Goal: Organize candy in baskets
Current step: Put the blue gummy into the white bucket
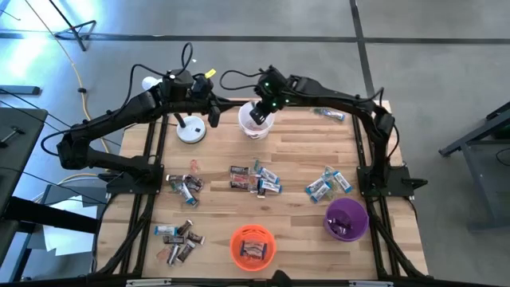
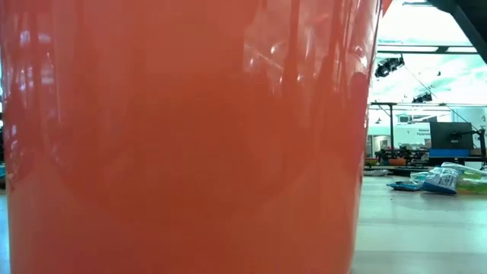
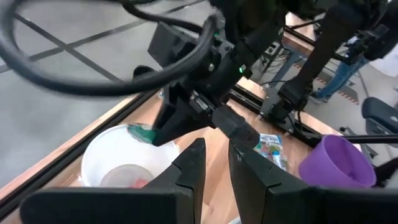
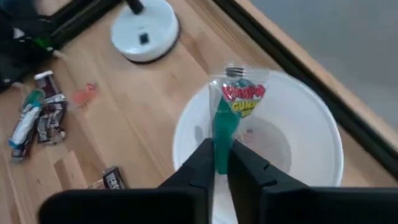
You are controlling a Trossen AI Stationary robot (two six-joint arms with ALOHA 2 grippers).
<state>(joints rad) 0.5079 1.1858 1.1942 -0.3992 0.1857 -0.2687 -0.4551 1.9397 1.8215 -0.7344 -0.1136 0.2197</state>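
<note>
The white basket [image 1: 256, 123] stands at the table's far middle. My right gripper [image 1: 259, 112] hangs over its mouth, shut on a clear packet of green gummy candy [image 4: 238, 99]. The left wrist view shows this packet [image 3: 140, 132] at the basket's opening [image 3: 124, 165]. My left gripper [image 3: 215, 163] waits just left of the white basket, its fingers a narrow gap apart with nothing between them. The orange basket [image 1: 253, 245] sits at the front edge and holds some candy. The purple basket [image 1: 347, 218] is at the front right. My right gripper pinches the packet's green end [image 4: 221, 140] between its two fingers. The fingers slant down from above. The packet reaches on past the fingertips, over the inside of the white basket and clear of the table.
A white lamp base [image 1: 191, 130] stands left of the white basket. Loose candy lies in heaps at mid-table [image 1: 256, 180], at the right [image 1: 328, 185], at the left [image 1: 185, 186], at the front left [image 1: 179, 239] and at the far right edge [image 1: 328, 114]. The orange basket [image 2: 183, 137] fills the low view.
</note>
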